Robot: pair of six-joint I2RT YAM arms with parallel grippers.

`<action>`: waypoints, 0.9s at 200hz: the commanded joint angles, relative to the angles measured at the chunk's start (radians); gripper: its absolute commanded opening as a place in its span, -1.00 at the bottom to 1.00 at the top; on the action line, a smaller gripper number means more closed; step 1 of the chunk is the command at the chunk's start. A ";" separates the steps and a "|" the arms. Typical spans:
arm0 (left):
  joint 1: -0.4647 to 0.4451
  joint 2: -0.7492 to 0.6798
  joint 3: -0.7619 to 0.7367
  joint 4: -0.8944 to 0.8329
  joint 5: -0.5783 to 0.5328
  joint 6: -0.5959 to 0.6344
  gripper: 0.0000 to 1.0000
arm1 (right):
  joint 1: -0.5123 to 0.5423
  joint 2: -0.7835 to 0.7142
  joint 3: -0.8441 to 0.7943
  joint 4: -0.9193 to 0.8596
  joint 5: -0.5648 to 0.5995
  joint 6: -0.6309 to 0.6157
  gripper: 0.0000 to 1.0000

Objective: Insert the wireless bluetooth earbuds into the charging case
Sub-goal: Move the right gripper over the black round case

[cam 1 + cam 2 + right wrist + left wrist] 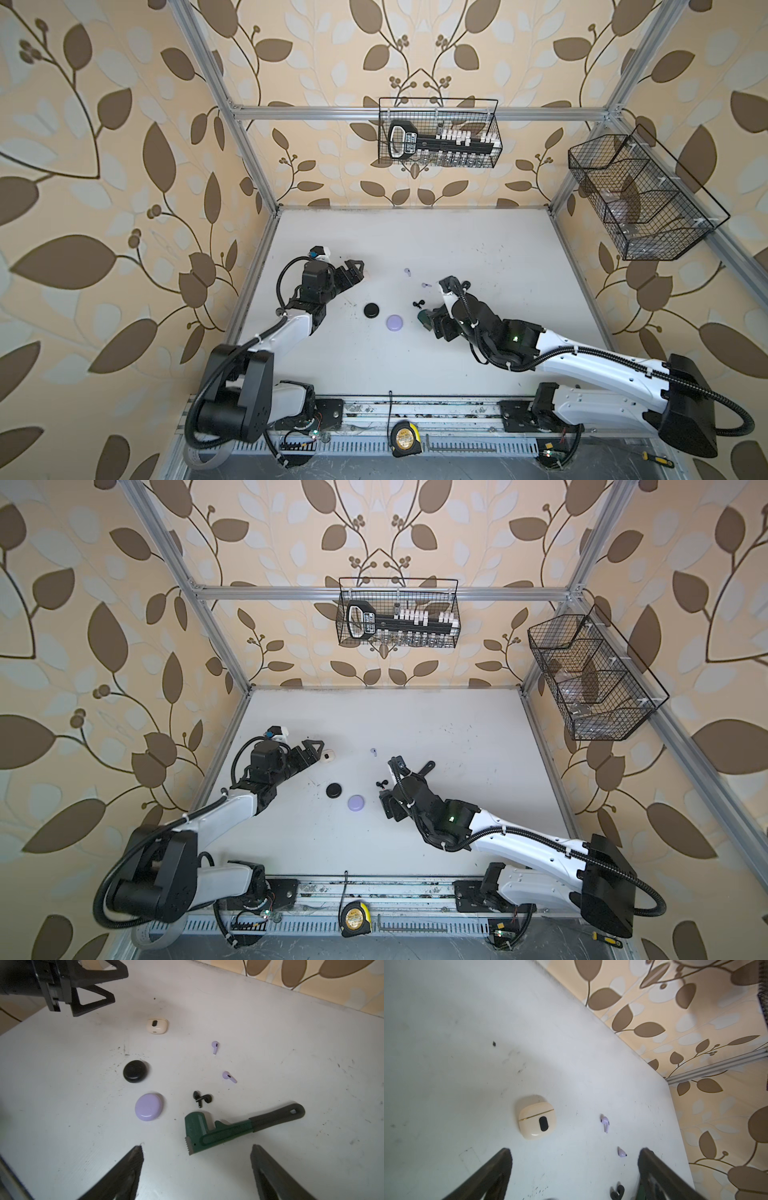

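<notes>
In both top views the tape measure (406, 438) and the tool (401, 139) in the wire basket (384, 120) carry labels I can't read. The black case (372, 310) and lilac case (394, 322) lie shut mid-table. In a top view the cream case (329, 756) sits just off the left gripper (321, 750).

Left wrist: that gripper is spread wide and empty, with the cream case ahead and 2 lilac earbuds (604, 1122) nearby.

Right wrist (clearest here): a green wrench (224, 1132) lies before the right gripper (197, 1146), which is wide and empty. 2 black earbuds (202, 1098) touch each other beyond it.
</notes>
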 commanded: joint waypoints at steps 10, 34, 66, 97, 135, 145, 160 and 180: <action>0.011 -0.232 -0.042 -0.220 -0.119 0.169 0.98 | 0.147 0.034 0.108 -0.019 0.069 0.095 0.67; 0.011 -0.396 -0.124 -0.160 -0.095 0.158 0.98 | 0.232 0.131 0.067 0.167 0.105 0.048 0.67; 0.011 -0.486 -0.178 -0.050 0.079 0.142 0.98 | 0.234 0.305 0.037 0.370 0.150 -0.100 0.62; 0.011 -0.499 -0.185 -0.009 0.195 0.119 0.98 | 0.126 0.415 0.042 0.521 -0.112 -0.231 0.58; 0.011 -0.527 -0.190 -0.041 0.095 0.150 0.98 | 0.030 0.557 0.115 0.445 -0.214 -0.276 0.54; 0.011 -0.525 -0.191 -0.031 0.085 0.154 0.98 | 0.010 0.584 0.125 0.433 -0.247 -0.276 0.54; 0.011 -0.515 -0.192 -0.016 0.085 0.156 0.98 | -0.004 0.615 0.144 0.417 -0.260 -0.279 0.54; 0.011 -0.499 -0.197 0.002 0.083 0.154 0.98 | 0.001 0.648 0.172 0.391 -0.281 -0.300 0.54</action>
